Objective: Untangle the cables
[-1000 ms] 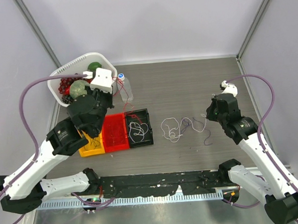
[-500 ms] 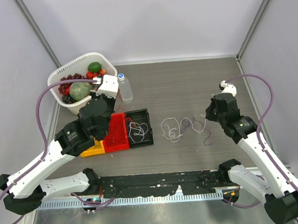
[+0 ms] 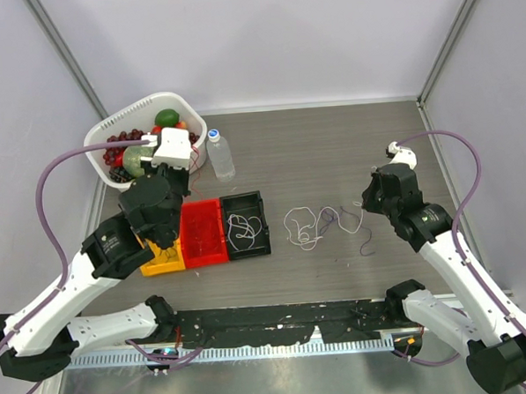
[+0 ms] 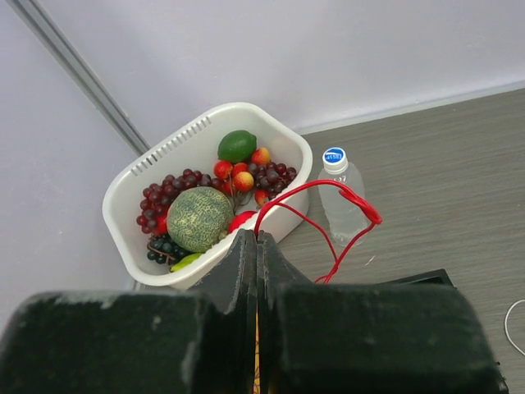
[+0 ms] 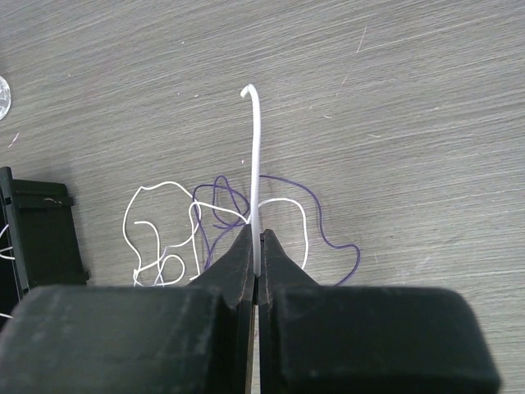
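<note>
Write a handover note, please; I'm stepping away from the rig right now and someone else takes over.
Left gripper: shut on the red cable, held up in front of the fruit basket.
Right gripper: shut on a white cable, its end sticking out past the fingers.
Below it, white loops lie mixed with the purple cable.
Done: a second white cable lies in the black bin.
Left: probably put the red cable down, then pull white and purple apart.

Nothing legible: the print on the water bottle cap [image 4: 334,156] is too blurred to read.
</note>
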{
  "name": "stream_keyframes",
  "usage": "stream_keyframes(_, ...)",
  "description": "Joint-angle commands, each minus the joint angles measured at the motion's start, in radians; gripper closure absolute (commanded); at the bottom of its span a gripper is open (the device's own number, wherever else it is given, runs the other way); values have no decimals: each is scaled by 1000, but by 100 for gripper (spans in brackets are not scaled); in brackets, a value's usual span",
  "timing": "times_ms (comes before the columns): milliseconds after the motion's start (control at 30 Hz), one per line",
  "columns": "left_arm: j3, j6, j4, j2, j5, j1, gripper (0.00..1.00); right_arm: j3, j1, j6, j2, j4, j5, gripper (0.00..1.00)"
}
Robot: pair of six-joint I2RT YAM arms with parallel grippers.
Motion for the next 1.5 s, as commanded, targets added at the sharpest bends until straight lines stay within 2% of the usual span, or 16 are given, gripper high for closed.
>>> stream_keyframes(0,9,-31,-7,-21,-18,4,100,28,4,13,1,33,-4,99)
stream_keyframes(100,-69,-172,-55,-32,-2,7,100,28,6,13,1,33,-7,99)
stream_keyframes(200,-197,-381,-113,-49,-5,15,100,28,6,13,0,33,-7,99)
stream_keyframes(333,-271,-658,-289,-1,-49,52,100,29,6,12,-6,24,-10,99)
stream_keyframes(567,-300,-970,-461,181,165,194,100,25,10,18,-3,27,-26,99)
stream_keyframes(667,-323,-1052,-468,255,273,262,100,29,12,9,0,32,-33,99)
stream_keyframes(800,-387,-1118,-428,312,408,297,100,36,10,0,-3,27,-43,99)
stream_keyframes(1000,-418,-1151,-409,271,417,299,99,88,12,-23,24,-6,-52,99)
stream_keyframes(1067,-390,-1150,-438,252,397,299,86,115,10,-30,40,-22,-72,99)
stream_keyframes(1133,-358,-1141,-468,226,391,300,65,143,10,-34,46,-29,-98,99)
stream_keyframes(1300,-317,-1109,-446,78,425,300,28,224,10,-72,34,-39,-193,99)
stream_keyframes(1467,-341,-1015,-270,-73,482,300,23,287,10,-80,-19,91,-522,99)
